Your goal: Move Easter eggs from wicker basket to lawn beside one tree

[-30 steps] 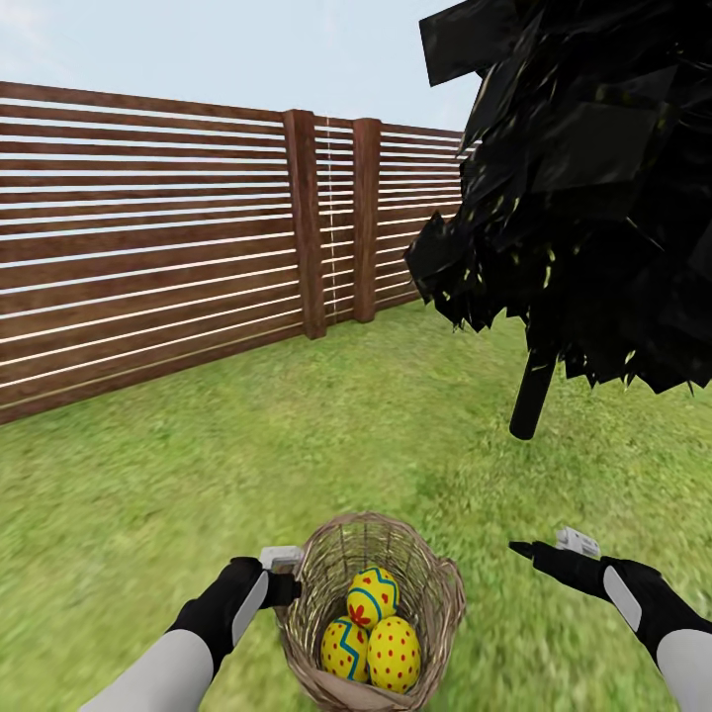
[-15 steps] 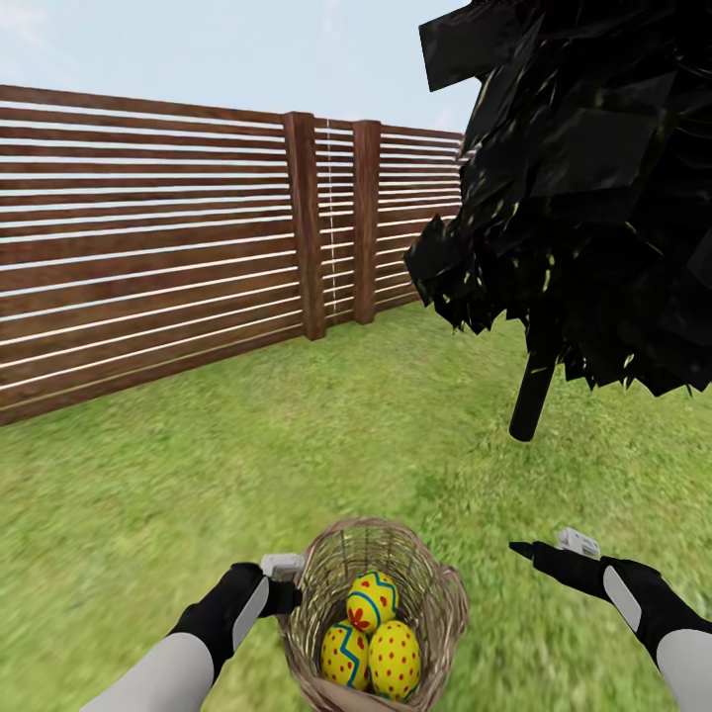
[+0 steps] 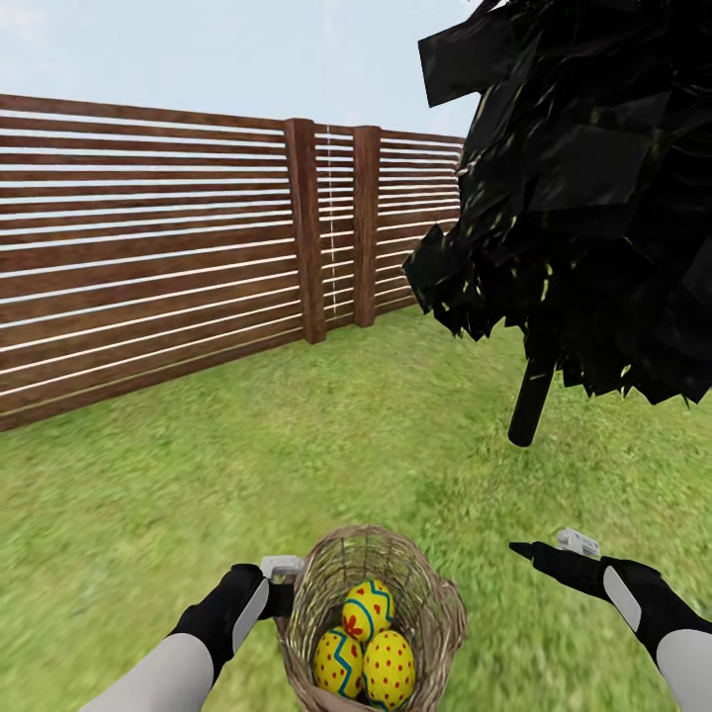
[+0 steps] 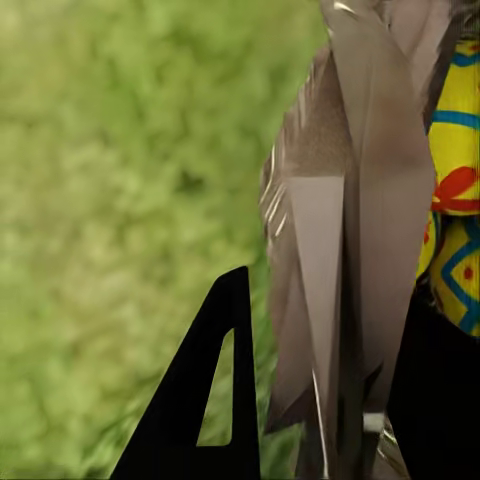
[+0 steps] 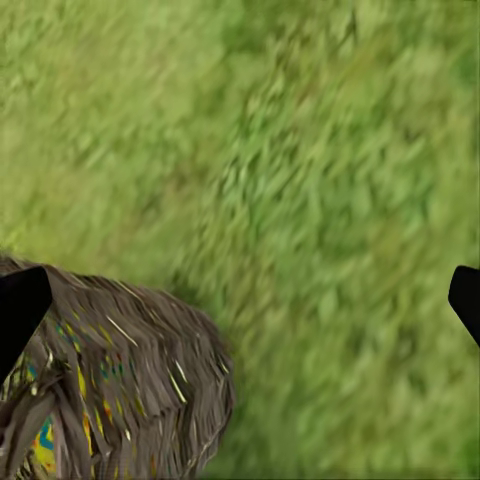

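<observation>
Basket (image 3: pixel 371 618): round, bucket-shaped, open tan-brown wicker weave; held up over the lawn (image 3: pixel 198 475) between the two arms, at the near edge of the head view.
Eggs (image 3: pixel 364 648): three, yellow with red dots and blue zigzag bands, smooth; all lie inside the basket, touching one another.
Left gripper (image 3: pixel 287 593): its fingers are closed on the basket's left rim; in the left wrist view one black finger (image 4: pixel 205 400) lies outside the wall and the wicker (image 4: pixel 340 250) passes between the pair.
Right gripper (image 3: pixel 524 550): right of the basket and apart from it, holding nothing; in the right wrist view its black fingertips (image 5: pixel 20 305) stand wide apart over grass.
Tree (image 3: pixel 583 188): beyond the basket and to its right; black angular foliage, thin dark trunk (image 3: pixel 532 396) leaning slightly.
Fence (image 3: pixel 198 247): far beyond the basket, horizontal brown wooden slats with two thick posts; it bounds the lawn.
Open room: flat mottled green grass lies bare from the basket to the fence and to the trunk.
</observation>
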`<state>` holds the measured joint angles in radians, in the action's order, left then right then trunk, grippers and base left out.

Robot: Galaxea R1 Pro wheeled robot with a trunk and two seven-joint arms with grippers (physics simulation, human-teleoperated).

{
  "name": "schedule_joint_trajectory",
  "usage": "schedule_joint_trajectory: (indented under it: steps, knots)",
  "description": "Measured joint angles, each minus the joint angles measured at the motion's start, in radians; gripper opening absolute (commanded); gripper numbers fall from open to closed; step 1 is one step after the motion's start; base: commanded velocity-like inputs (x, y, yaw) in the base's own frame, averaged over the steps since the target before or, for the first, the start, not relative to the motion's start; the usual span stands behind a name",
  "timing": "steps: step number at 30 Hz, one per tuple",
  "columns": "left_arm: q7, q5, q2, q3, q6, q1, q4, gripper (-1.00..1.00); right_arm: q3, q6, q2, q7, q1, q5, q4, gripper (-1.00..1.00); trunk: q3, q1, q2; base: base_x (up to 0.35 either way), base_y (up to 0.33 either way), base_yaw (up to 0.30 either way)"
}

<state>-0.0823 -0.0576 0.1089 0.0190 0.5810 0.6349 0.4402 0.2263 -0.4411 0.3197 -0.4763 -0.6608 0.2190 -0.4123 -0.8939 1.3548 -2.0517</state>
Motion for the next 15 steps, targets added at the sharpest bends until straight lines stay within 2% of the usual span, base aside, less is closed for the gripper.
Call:
schedule_joint_trajectory:
  steps: [15]
  knots:
    - [0.0, 0.001, 0.0, 0.0, 0.0, 0.0, -0.002, -1.0, 0.0, 0.0, 0.001, 0.001, 0.0, 0.0, 0.0, 1.0, 0.047, -0.058, 0.105, 0.0, 0.0, 0.0]
